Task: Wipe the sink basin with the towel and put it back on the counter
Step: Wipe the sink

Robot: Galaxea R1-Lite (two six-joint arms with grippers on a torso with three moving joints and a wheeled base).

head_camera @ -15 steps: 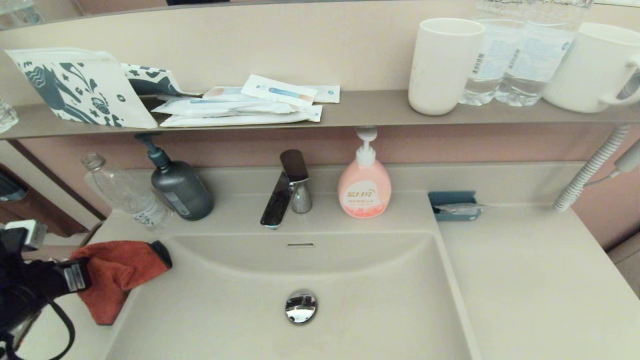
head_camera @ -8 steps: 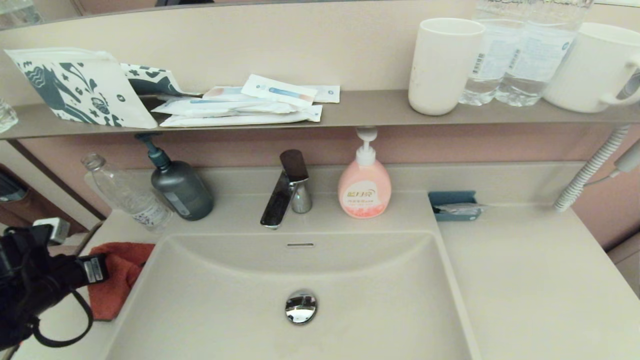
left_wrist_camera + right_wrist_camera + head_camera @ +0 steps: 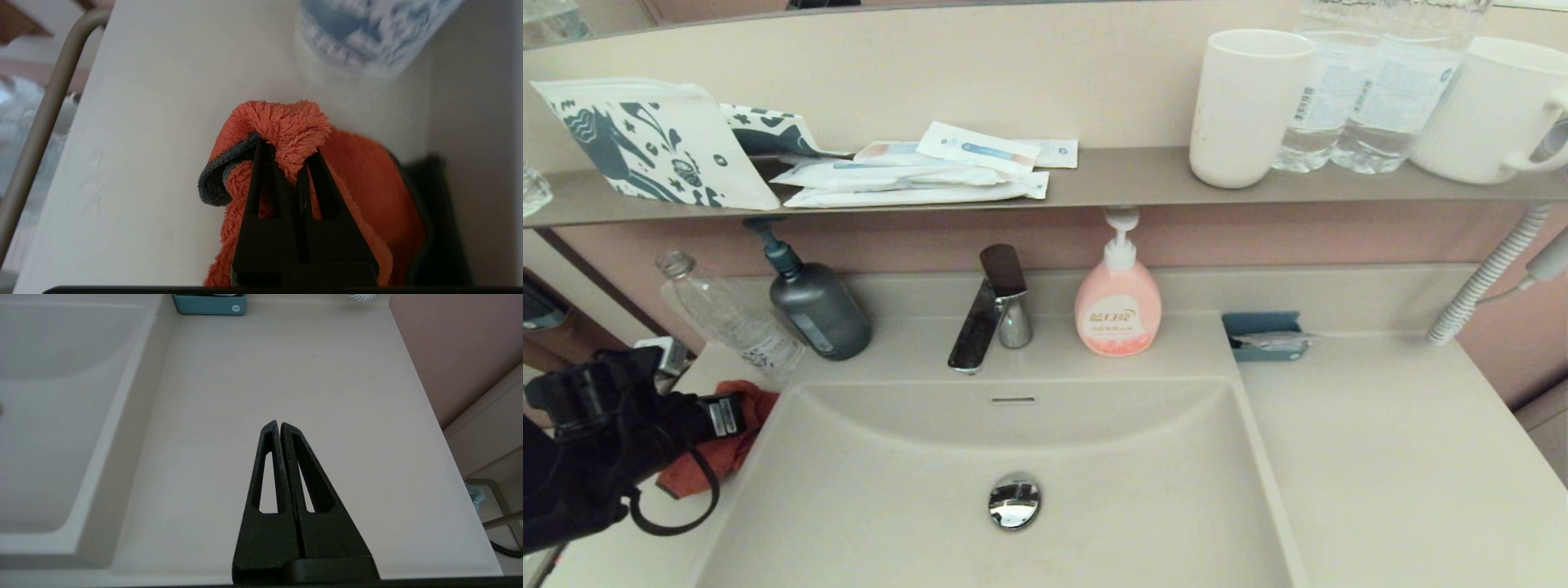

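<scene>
Left tool (image 3: 288, 157) clenched on towel (image 3: 286, 126) over desk (image 3: 163, 122) beside clear bottle (image 3: 731, 314); risks: nudging the bottle, or cloth snagging at release; right tool (image 3: 280, 426) shut, idle.

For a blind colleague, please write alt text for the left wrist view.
The left gripper, shut, pinches a fold of the orange-red towel over the beige counter. A clear plastic bottle stands just beyond the towel.
</scene>
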